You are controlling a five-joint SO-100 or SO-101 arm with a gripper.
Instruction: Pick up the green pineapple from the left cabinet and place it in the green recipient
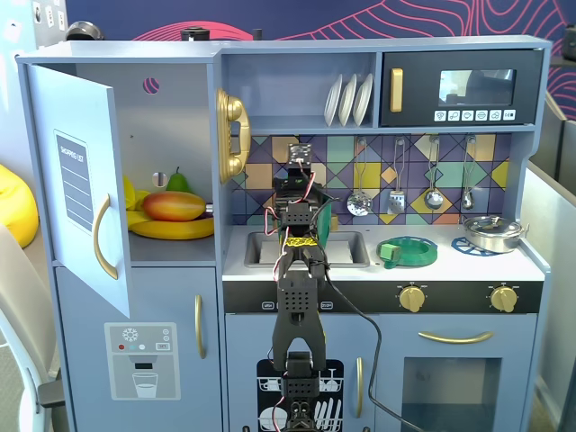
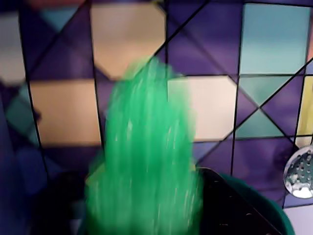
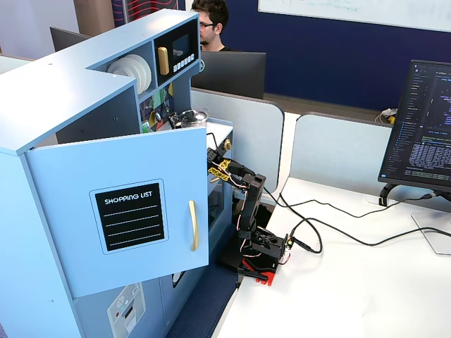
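Wrist view: green pineapple (image 2: 146,156) is a blurred streak at frame centre, directly above the dark rim of the green recipient (image 2: 254,205) at bottom right. Gripper (image 1: 310,211) sits mid-frame over the sink (image 1: 346,249); finger state can't be told. Left cabinet (image 1: 76,189) door open, upper left.

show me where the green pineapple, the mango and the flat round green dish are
small bumpy green toy pineapple (image 2: 146,161): wrist view, blurred body.
smooth orange-red toy mango (image 1: 174,206): a fixed view, middle of its side.
flat round green dish (image 1: 419,256): a fixed view, front rim.
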